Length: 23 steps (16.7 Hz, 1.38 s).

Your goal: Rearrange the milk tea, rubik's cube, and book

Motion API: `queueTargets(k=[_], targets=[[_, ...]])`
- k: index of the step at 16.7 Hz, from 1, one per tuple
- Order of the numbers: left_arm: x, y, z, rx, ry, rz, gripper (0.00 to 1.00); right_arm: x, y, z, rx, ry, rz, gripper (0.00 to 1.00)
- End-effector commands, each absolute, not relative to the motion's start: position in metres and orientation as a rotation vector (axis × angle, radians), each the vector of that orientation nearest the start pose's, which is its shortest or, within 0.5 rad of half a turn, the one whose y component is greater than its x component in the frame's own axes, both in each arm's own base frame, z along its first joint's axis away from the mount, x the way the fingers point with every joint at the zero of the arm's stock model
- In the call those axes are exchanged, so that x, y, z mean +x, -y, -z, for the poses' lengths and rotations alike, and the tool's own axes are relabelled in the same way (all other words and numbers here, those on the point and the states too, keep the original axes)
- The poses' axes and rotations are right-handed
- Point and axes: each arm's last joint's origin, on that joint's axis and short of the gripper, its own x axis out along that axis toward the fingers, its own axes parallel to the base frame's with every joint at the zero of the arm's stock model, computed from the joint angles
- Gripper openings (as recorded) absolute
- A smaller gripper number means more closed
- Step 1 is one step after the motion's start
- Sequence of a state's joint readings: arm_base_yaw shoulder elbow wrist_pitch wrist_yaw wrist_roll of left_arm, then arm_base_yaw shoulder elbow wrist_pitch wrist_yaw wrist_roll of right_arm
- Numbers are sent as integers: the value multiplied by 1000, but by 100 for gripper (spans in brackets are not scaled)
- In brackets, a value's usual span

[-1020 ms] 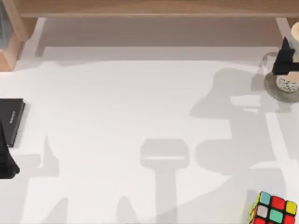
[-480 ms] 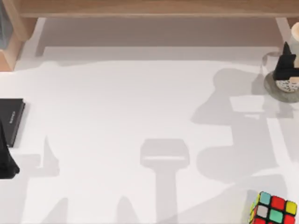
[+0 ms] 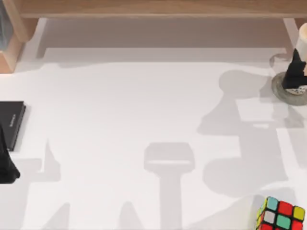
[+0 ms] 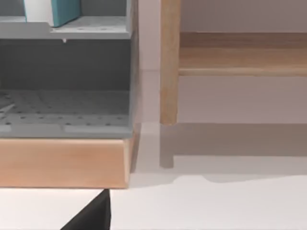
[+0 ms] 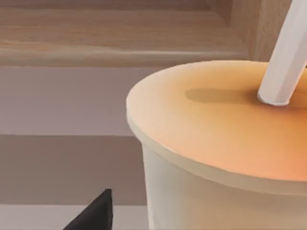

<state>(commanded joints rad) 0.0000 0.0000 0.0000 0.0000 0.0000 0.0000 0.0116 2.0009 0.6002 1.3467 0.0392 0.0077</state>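
The milk tea (image 3: pixel 303 43) stands on a flat grey disc (image 3: pixel 280 91) at the far right; its cream lid and white straw are close up in the right wrist view (image 5: pixel 216 134). My right gripper (image 3: pixel 294 76) hangs at the cup, and its dark finger (image 5: pixel 96 213) sits a little apart from the cup wall, open. The rubik's cube (image 3: pixel 282 215) lies at the near right corner. The book (image 4: pixel 64 12), teal with white pages, stands in a grey shelf compartment. My left gripper (image 3: pixel 5 167) is parked at the left edge, open.
A flat black book (image 3: pixel 12 122) lies at the left edge beside my left arm. A wooden shelf (image 3: pixel 144 9) runs along the far side, with a wooden post (image 4: pixel 169 62) and a grey perforated compartment (image 4: pixel 62 115) at its left end.
My right gripper has slid down along the cup, covering more of its speckled base and baring more of the cream top. The cup, the cube and the left arm have stayed put.
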Motion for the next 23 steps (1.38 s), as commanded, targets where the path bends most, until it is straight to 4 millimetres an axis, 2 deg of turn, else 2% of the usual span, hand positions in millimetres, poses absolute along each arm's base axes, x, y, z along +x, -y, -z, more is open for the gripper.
queueTargets(k=[3, 9, 16, 20, 23], targets=[[106, 1, -160, 0, 0, 0, 100, 330, -5, -113, -8, -62, 6, 100], [106, 1, -160, 0, 0, 0, 100, 317, -5, -149, -8, -46, 6, 100], [106, 1, -160, 0, 0, 0, 100, 316, -4, -154, 2, -49, 9, 100], [106, 1, -160, 0, 0, 0, 100, 314, 1, -166, 139, -99, 37, 100], [106, 1, -160, 0, 0, 0, 100, 311, 1, -171, 308, -220, 71, 100]])
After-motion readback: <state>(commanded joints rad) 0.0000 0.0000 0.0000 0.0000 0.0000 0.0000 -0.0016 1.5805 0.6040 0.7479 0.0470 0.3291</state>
